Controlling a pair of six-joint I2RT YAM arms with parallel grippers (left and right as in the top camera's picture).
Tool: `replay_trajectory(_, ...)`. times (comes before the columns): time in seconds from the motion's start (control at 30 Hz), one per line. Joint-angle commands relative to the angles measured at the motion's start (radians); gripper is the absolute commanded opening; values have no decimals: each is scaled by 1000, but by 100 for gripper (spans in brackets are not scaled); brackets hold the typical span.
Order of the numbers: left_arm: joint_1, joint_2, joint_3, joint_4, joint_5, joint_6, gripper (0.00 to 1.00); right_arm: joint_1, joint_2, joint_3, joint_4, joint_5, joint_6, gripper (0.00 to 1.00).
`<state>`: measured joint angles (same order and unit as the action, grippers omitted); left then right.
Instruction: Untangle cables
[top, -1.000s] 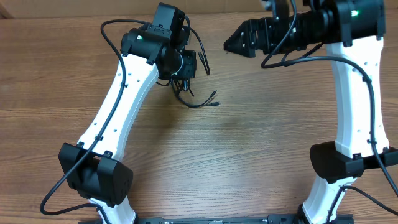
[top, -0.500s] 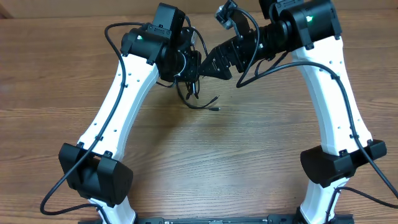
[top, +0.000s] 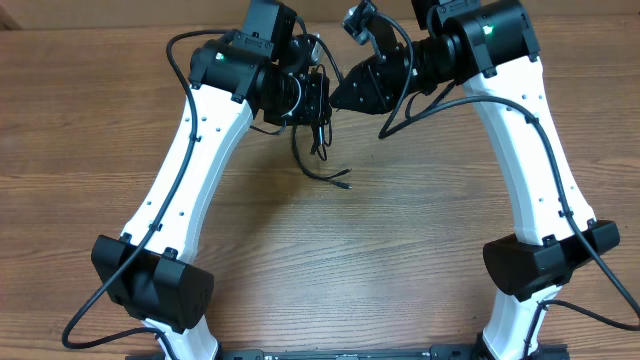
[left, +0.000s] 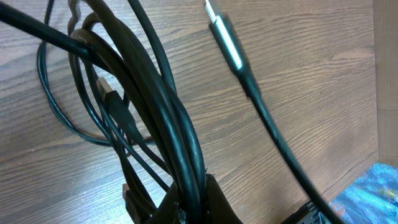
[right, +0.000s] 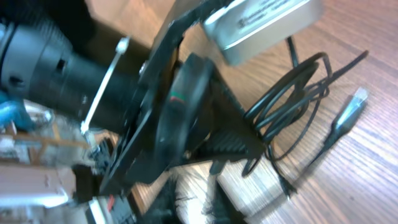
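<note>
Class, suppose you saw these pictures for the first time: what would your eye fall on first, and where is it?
The left gripper and right gripper face each other closely at the top centre of the overhead view. A bunch of black cables hangs clamped in the left gripper, with one strand dangling above the wooden table and ending in a small plug.

Robotics lab bench, 2 white robot arms (top: 192, 170), plain wood-grain table (top: 400, 265)
</note>
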<state>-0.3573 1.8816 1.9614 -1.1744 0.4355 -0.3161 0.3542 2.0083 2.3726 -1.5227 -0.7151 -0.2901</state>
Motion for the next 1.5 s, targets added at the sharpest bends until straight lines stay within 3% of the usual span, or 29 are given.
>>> replay_trajectory(0.0,5,-10,35,5,26,11,4,0,3,0,21,-3,2,4)
replay_trajectory(0.47,5,-10,35,-130,-13,164,4,-93,3,0,220,38,105,4)
replay_trajectory(0.63,5,-12,58,-130,143,222,4,-138,3,0,242,162,124,4)
replay_trajectory(0.97,65,-13,375,-80,272,235,4,-226,3,0,233,410,224,4)
replay_trajectory(1.27,200,-12,513,-43,251,234,4,-299,3,0,231,505,343,4)
replay_trajectory(1.47,266,-11,513,-43,128,234,4,-319,3,0,221,519,355,4)
